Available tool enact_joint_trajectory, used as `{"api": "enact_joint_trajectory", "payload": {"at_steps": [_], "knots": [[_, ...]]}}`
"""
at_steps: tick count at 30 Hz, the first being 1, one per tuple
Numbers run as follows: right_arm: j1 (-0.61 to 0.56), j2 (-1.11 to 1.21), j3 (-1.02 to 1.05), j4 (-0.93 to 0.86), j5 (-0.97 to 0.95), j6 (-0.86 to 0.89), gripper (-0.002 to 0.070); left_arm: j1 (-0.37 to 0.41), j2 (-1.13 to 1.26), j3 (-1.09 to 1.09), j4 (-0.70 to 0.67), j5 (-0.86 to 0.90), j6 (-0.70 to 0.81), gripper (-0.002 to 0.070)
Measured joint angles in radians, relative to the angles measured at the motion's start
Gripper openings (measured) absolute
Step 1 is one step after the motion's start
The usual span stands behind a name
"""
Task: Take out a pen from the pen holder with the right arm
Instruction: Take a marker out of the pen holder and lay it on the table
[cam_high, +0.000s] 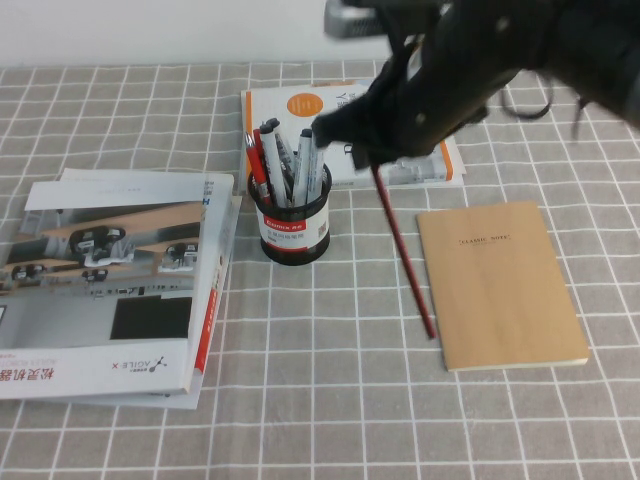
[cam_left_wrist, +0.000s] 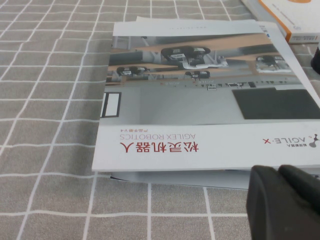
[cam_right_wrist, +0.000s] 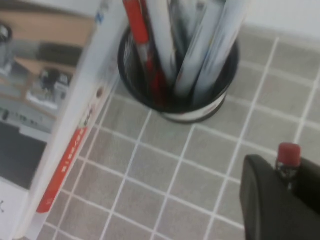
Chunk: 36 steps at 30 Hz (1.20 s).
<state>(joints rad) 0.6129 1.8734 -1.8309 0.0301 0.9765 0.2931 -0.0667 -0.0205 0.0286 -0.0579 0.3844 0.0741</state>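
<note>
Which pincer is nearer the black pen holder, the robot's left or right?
Right. The right pincer hangs just above and beside the pen holder, shut on a red pen. The left pincer sits short of the near edge of the brochure, farther off.

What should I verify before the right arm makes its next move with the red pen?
1. Right tool shut on the red pen: ok.
2. Red pen fully out of the pen holder, hanging to its right: ok.
3. Lower tip lifted off the table: cannot tell.
4. Pen not overlapping the brown notebook: ok, but the tip is close beside its left edge.
5. Other pens stand inside the holder: ok.
6. Left tool parked short of the brochure, away from the holder: ok.
</note>
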Motion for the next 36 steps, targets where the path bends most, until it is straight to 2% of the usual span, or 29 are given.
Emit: {"api": "enact_joint_trajectory", "payload": {"at_steps": [9, 36], "knots": [[-0.069, 0.149, 0.000, 0.102, -0.049, 0.000, 0.0014, 0.000, 0.000, 0.000, 0.000, 0.000, 0.000, -0.0005], [-0.117, 0.315, 0.000, 0.101, -0.124, 0.002, 0.0018, 0.000, 0.000, 0.000, 0.000, 0.000, 0.000, -0.0005]]}}
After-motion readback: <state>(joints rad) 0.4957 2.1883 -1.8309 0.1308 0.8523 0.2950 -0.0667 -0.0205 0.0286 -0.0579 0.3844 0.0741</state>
